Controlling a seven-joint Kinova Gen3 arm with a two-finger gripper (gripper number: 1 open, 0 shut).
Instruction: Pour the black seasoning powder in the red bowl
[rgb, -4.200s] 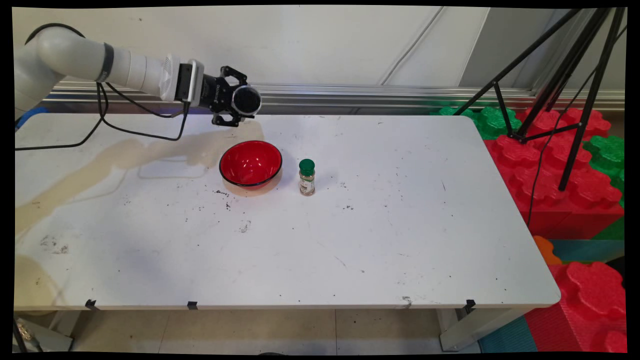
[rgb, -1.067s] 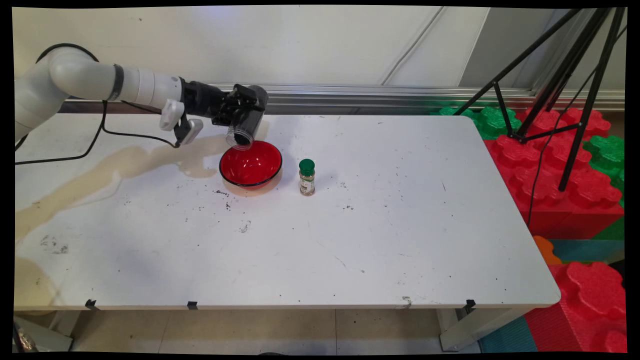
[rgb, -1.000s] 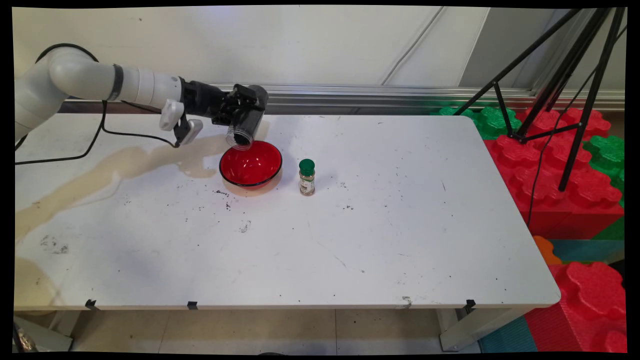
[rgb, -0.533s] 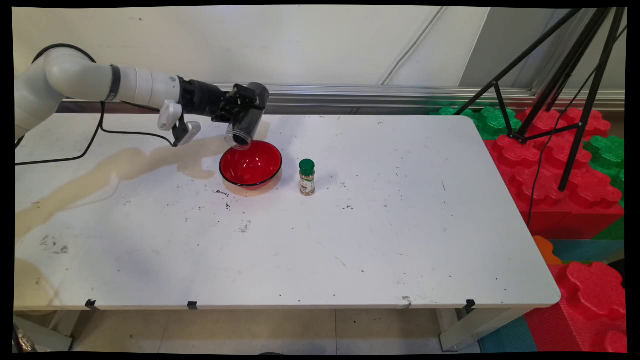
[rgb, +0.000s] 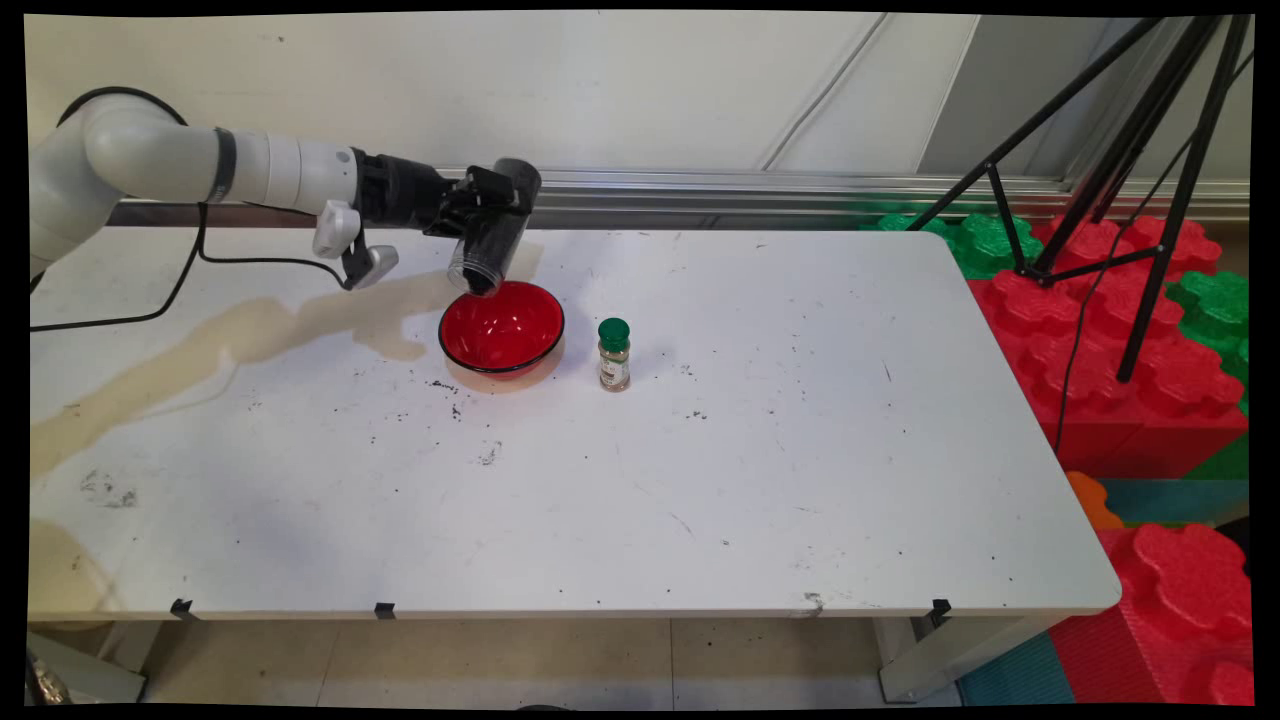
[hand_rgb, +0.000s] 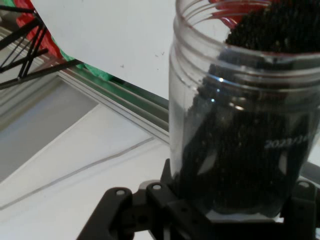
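Observation:
My gripper (rgb: 487, 208) is shut on a clear plastic jar (rgb: 488, 243) of black grains, held tilted with its open mouth pointing down over the far rim of a red bowl (rgb: 501, 327). In the hand view the jar (hand_rgb: 245, 110) fills the right half, with the dark grains piled toward its threaded mouth and the gripper's black linkage (hand_rgb: 200, 215) under it. The bowl's inside looks bare red. A small spice bottle (rgb: 613, 355) with a green cap stands upright just right of the bowl.
The white table (rgb: 780, 440) carries the arm's tan shadow at its left and dark specks near the bowl. Black cables hang under the arm. A black tripod (rgb: 1130, 150) and red and green foam blocks (rgb: 1110, 330) stand off the table's right side.
Since 4.2 s ago the hand has turned, tipping the jar's mouth down toward the bowl. Over the last second the jar rose slightly and shifted a little to the right.

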